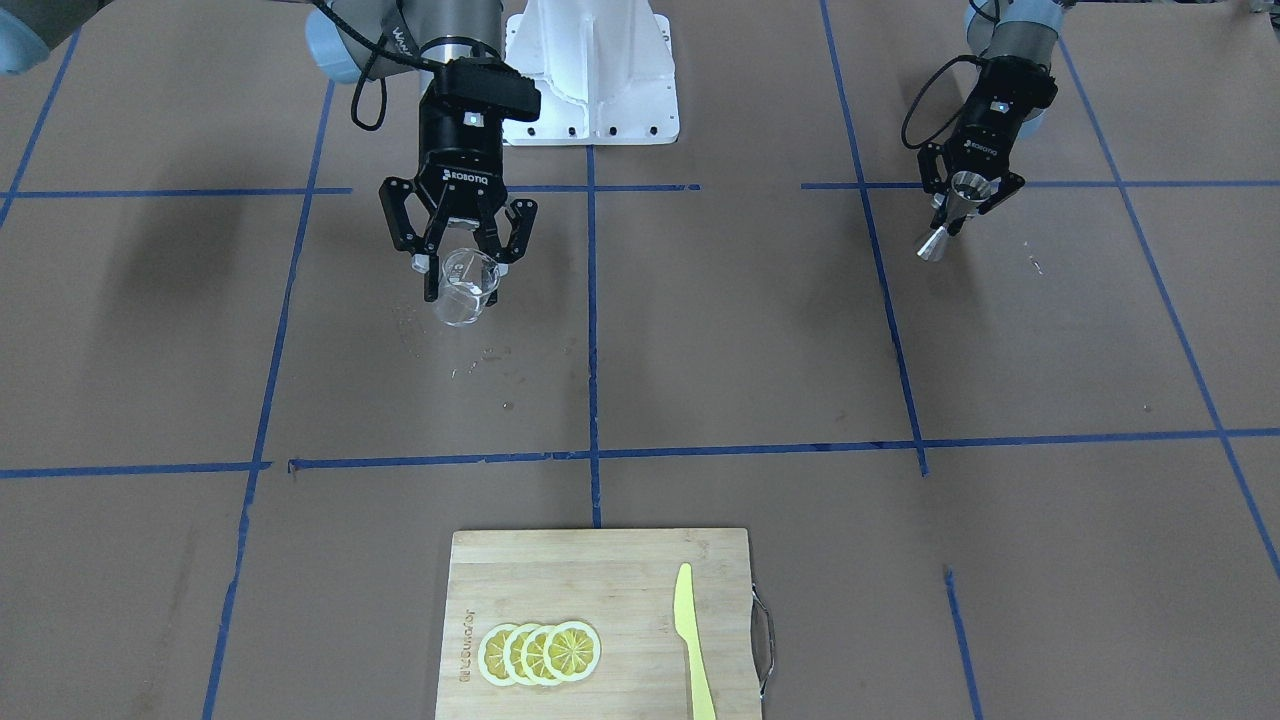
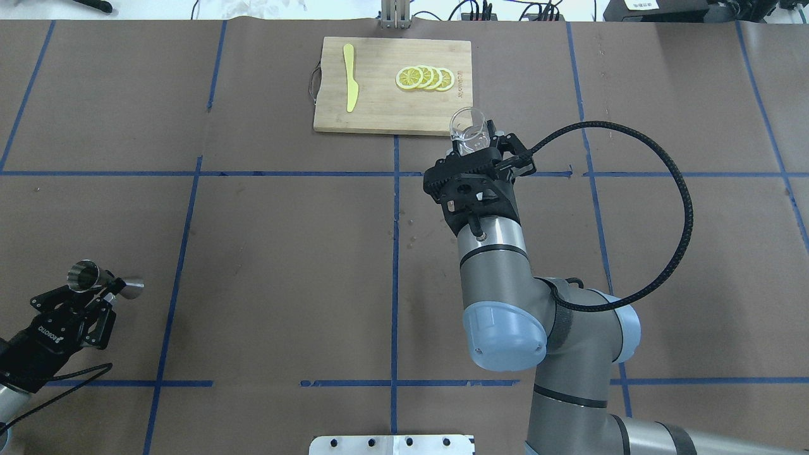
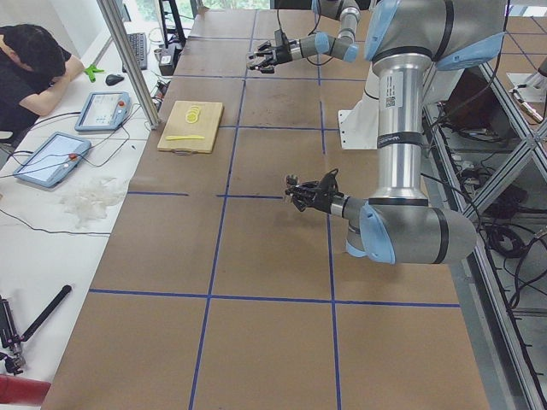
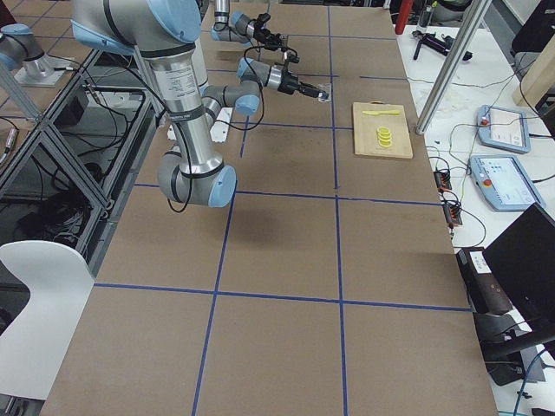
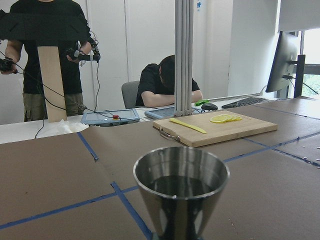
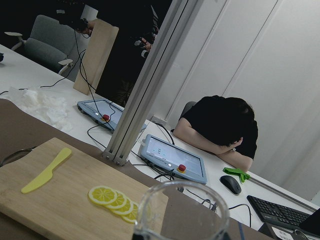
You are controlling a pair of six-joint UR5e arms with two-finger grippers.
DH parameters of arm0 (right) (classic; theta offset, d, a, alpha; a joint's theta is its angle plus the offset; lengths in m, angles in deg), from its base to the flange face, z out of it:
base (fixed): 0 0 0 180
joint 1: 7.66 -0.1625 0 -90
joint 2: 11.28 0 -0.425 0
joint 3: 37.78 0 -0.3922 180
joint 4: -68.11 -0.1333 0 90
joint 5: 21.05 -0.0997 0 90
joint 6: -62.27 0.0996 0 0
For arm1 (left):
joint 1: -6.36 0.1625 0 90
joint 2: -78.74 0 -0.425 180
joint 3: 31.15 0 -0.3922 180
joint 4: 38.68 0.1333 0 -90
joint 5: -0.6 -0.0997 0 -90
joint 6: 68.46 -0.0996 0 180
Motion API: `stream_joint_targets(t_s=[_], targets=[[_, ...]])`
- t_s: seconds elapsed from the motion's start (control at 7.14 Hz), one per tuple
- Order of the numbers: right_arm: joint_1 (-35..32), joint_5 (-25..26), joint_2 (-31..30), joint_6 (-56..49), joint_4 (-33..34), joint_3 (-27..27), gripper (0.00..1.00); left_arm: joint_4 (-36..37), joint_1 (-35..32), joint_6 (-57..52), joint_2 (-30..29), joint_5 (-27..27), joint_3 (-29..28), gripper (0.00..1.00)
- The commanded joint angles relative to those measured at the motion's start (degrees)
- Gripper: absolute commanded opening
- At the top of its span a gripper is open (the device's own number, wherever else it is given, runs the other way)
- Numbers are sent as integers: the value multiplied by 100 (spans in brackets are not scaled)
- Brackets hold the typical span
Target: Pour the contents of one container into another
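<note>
A clear glass cup hangs above the table, tilted, with my right gripper shut on it; the cup pokes out beyond that gripper in the overhead view, and its rim fills the bottom of the right wrist view. Far off at the other side, my left gripper is shut on the narrow waist of a metal jigger, held upright and slightly leaning. The same jigger shows at the overhead's lower left, its open cone close in the left wrist view. The two containers are wide apart.
A bamboo cutting board lies at the table's far middle, with several lemon slices and a yellow plastic knife on it. Small droplets speckle the paper under the cup. An operator leans on the side desk.
</note>
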Motion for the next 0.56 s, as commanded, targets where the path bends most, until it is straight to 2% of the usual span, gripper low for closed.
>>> stream_joint_targets(t_s=[0.0, 0.14, 0.42], targets=[[3, 1, -9, 0, 0, -21, 0, 19, -406, 70, -10, 588, -201, 0], [12, 1, -9, 0, 0, -30, 0, 54, -573, 114, -10, 922, -254, 0], [21, 10, -26, 0, 0, -30, 0, 404, -828, 281, -158, 1240, -255, 0]])
